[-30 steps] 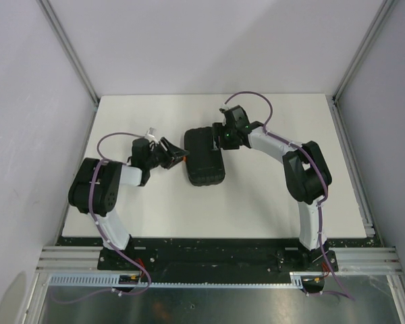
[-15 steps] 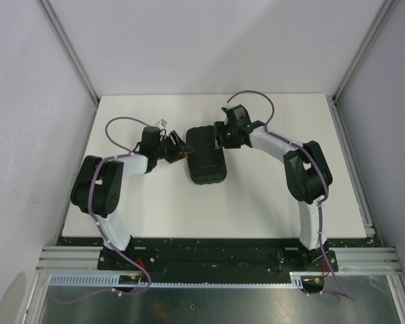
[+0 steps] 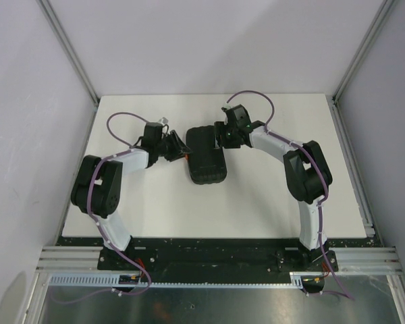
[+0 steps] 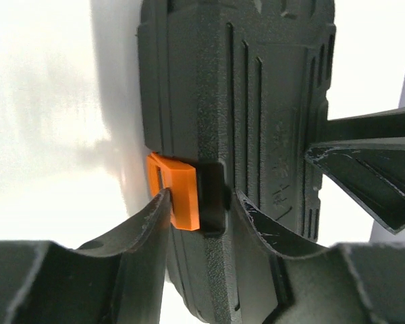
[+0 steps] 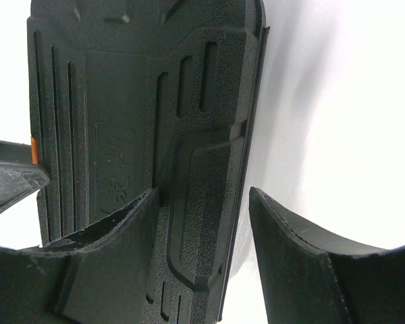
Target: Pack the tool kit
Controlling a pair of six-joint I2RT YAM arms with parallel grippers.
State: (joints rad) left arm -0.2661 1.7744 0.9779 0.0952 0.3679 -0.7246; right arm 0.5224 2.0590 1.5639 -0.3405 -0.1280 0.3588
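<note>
**CLEARANCE AROUND CASE**

Case (image 3: 206, 156) lies mid-table (image 3: 256, 202), lid down. L side blocked: left gripper (image 3: 183, 152) sits at the orange latch (image 4: 175, 192). Far R edge blocked: right gripper (image 3: 221, 138) straddles it. Near end of case is free, approach btwn the two arms. Walls (image 3: 27, 101) close L, R and rear.

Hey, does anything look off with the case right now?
The orange latch on the closed case juts out from its side rather than lying flush, so it looks unsnapped. Nothing else stands out.
</note>
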